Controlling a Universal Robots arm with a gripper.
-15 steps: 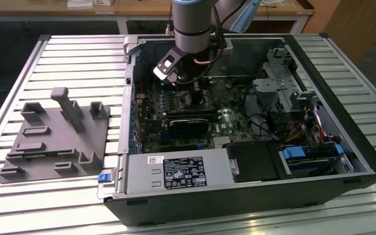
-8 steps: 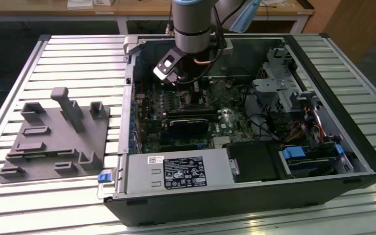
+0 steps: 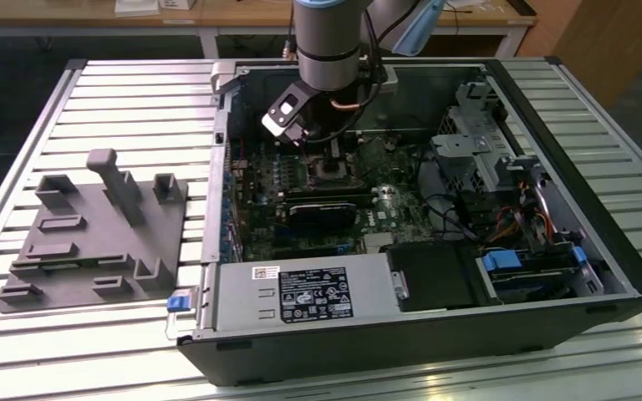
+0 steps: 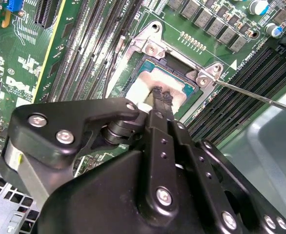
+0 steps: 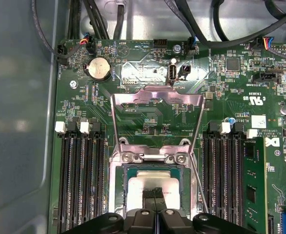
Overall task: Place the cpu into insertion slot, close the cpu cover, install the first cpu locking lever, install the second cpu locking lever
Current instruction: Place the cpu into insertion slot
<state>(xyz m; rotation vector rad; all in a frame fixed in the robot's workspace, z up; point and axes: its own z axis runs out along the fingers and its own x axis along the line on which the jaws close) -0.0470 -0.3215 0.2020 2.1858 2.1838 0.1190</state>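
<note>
The cpu (image 5: 153, 183) (image 4: 155, 80), a square chip with a dull silvery top, lies inside the insertion slot (image 5: 117, 170) (image 4: 148, 48) on the green motherboard. The cpu cover (image 5: 157, 100), a thin silvery frame with a window, stands flipped up and open behind the slot. My gripper (image 5: 155, 192) (image 4: 162, 97) is directly over the chip, its two black fingertips pressed together on or just above the metal top, with nothing between them. A thin wire locking lever (image 4: 260, 97) (image 5: 197, 183) stands unlatched beside the slot. In the exterior view the gripper (image 3: 327, 144) reaches down into the open computer case above the slot (image 3: 330, 171).
Long black memory slots (image 5: 79, 180) (image 5: 226, 175) flank the socket on both sides. A black rectangular card (image 3: 321, 213) lies just in front of it. Cables and drive cages (image 3: 488, 159) fill the case at the exterior view's right. A grey fixture block (image 3: 87, 234) sits on the slatted table.
</note>
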